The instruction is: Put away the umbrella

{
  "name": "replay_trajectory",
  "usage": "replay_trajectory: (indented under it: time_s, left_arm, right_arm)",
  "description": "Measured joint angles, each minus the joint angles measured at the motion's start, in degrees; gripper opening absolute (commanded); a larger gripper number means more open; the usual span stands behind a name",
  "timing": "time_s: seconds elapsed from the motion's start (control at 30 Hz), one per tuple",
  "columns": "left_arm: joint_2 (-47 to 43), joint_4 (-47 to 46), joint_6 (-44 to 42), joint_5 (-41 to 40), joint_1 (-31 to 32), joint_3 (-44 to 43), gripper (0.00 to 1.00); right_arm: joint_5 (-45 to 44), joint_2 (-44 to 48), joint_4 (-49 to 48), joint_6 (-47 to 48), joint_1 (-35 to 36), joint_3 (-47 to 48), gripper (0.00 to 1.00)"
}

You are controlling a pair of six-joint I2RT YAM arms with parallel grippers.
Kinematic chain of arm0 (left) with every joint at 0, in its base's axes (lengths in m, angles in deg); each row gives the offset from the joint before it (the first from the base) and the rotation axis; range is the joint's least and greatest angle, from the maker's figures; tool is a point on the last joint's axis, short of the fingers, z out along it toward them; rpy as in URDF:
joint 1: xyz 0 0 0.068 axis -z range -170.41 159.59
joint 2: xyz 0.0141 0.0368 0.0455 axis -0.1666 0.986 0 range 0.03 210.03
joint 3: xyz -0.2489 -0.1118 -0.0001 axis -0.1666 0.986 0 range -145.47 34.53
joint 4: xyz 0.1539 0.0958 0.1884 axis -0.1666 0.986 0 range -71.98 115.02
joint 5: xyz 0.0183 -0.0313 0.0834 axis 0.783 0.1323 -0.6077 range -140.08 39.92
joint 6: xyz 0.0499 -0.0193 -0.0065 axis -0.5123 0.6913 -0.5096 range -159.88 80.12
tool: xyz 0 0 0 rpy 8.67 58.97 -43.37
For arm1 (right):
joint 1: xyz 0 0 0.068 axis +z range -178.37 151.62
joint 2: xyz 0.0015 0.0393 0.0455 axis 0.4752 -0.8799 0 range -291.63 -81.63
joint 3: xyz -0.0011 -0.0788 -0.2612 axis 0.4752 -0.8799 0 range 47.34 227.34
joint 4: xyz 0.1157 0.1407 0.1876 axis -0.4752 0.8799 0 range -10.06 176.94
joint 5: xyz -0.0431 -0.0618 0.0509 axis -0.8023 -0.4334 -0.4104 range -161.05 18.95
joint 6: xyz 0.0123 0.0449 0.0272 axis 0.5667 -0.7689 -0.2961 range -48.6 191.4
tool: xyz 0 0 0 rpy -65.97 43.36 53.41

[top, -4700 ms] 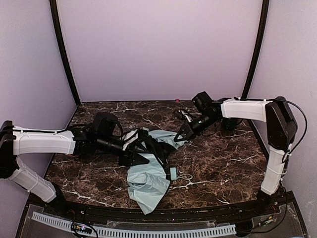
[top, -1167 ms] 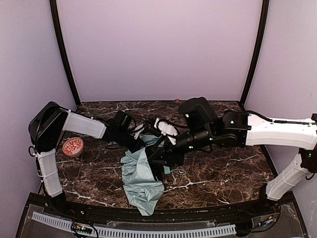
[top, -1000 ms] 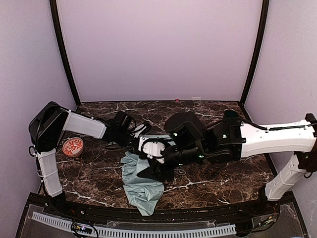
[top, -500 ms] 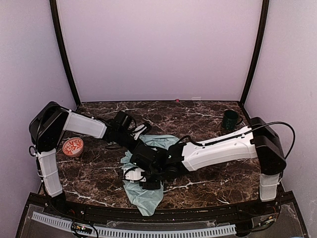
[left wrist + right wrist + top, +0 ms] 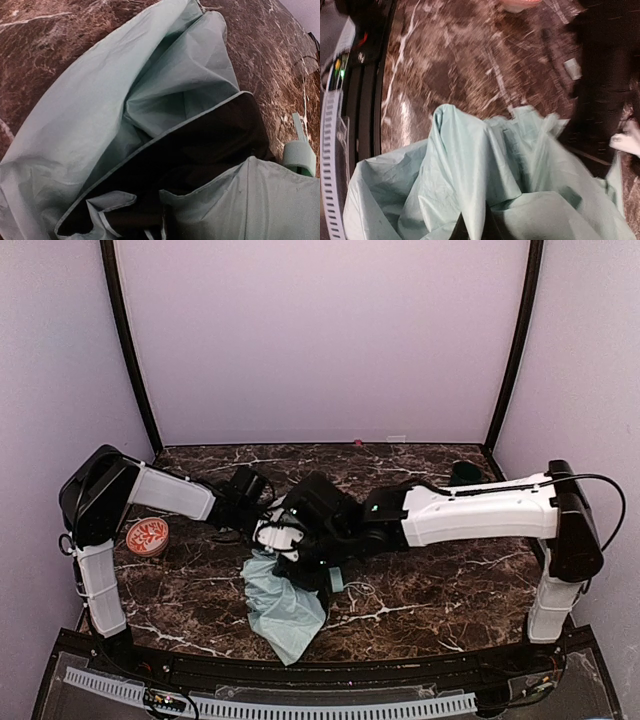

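The umbrella (image 5: 285, 608) lies crumpled on the desk (image 5: 440, 585), left of centre, beneath both wrists. It looks light. Its fabric is limp and slippery over thin ribs that could bend, so the small handle (image 5: 300, 158) seems a firmer hold than cloth. The left fingers, out of sight, are closed; on what, I cannot tell. The right fingers, buried in the cloth, are closed, seemingly pinching a fold.

We see a round red-and-white patterned tin (image 5: 146, 534) on the dark brown marble tabletop (image 5: 440, 580). A dark green mug (image 5: 462, 471) stands at the far right.
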Motion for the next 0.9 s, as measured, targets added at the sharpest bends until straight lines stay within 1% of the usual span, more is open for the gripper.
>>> replay_trajectory:
  time_s: [0.13,0.23,0.3,0.43,0.5,0.63,0.67,0.73,0.77,0.83,0.9]
  left_arm:
    - [-0.1,0.0,-1.3,2.8,0.0,1.7,0.00]
    - [-0.1,-0.4,-2.6,5.7,0.0,2.4,0.00]
    - [-0.1,-0.9,-3.2,7.5,0.0,3.0,0.00]
    - [-0.1,-3.0,-3.0,10.9,0.0,3.8,0.00]
    - [-0.1,-4.6,-1.5,11.8,-0.1,4.6,0.00]
    - [0.8,-6.3,2.0,13.5,-0.8,5.8,0.00]
    - [0.9,-6.4,2.1,13.6,-0.9,5.8,0.05]
    - [0.9,-7.6,2.9,13.6,-1.3,6.0,0.20]
    - [0.8,-9.1,3.6,13.7,-1.7,6.7,0.27]
    - [0.2,-12.9,5.5,14.4,-2.6,9.0,0.42]
    - [-1.7,-16.0,6.3,12.8,-3.2,11.2,0.55]
  right_arm:
    - [3.5,4.8,-5.8,-4.8,-6.8,0.0,0.00]
    - [6.5,5.0,-10.5,-8.5,-12.1,0.0,0.00]
    - [8.4,3.8,-12.8,-11.1,-15.3,0.0,0.00]
    - [12.6,-1.4,-18.2,-16.5,-20.7,-0.8,0.00]
    - [15.0,-4.2,-20.7,-19.3,-23.1,-2.4,0.00]
    - [22.6,-7.7,-26.6,-25.4,-27.1,-3.9,0.00]
    - [23.8,-8.4,-27.4,-26.6,-27.8,-4.0,0.00]
    - [26.3,-10.5,-28.7,-28.3,-29.0,-4.2,0.00]
    - [27.3,-11.9,-29.1,-29.2,-29.5,-4.3,0.00]
    - [29.9,-14.9,-29.7,-30.3,-30.2,-4.7,0.00]
    - [31.5,-17.0,-29.1,-31.1,-30.8,-5.5,0.00]
